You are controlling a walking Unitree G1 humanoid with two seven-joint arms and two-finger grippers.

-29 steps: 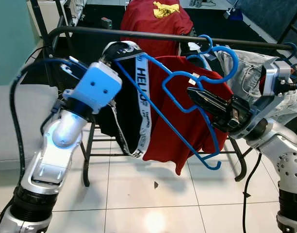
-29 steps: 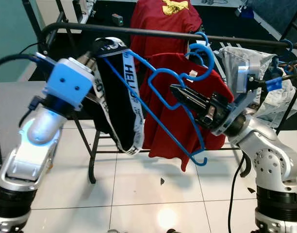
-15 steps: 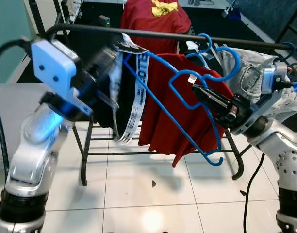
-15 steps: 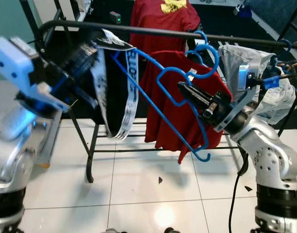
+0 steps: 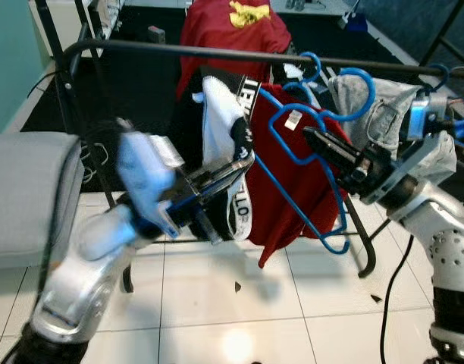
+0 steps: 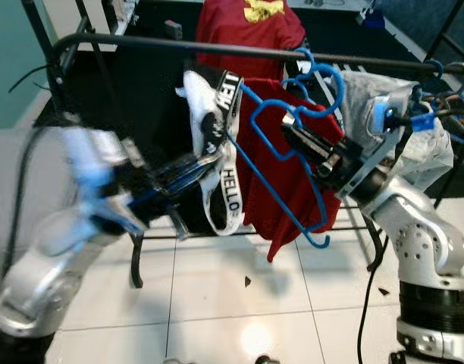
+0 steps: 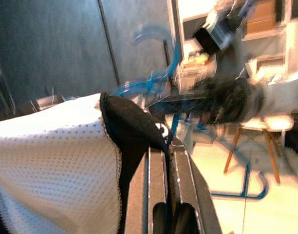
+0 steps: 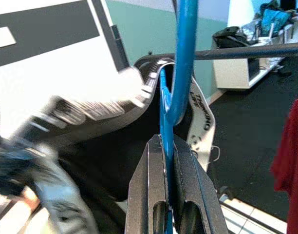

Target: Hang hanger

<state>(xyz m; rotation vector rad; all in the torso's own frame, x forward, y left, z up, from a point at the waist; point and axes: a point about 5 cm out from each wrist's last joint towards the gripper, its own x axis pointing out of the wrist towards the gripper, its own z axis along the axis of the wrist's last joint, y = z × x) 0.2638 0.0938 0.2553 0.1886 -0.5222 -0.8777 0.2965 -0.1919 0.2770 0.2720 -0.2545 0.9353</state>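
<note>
A blue wire hanger (image 5: 332,249) hangs tilted in front of the black rack rail (image 5: 141,49), its hook (image 5: 366,98) up near the rail. My right gripper (image 5: 314,138) is shut on the hanger's wire, seen close in the right wrist view (image 8: 167,146). A black and white garment with a lettered waistband (image 5: 230,144) is draped over the hanger's far end. My left gripper (image 5: 243,163) is shut on the garment's black edge (image 7: 139,131), below the rail. The left arm is blurred.
A red shirt (image 5: 293,182) and grey jeans (image 5: 384,106) hang on the rail, with another blue hanger hook (image 5: 311,61) over it. A second red shirt (image 5: 228,30) hangs behind. A grey cushion (image 5: 27,189) lies at left. White tile floor (image 5: 239,318) lies below.
My left arm swung to the right, pulling the garment so that it bunches on the hanger. The right gripper keeps its hold, hardly moved.
</note>
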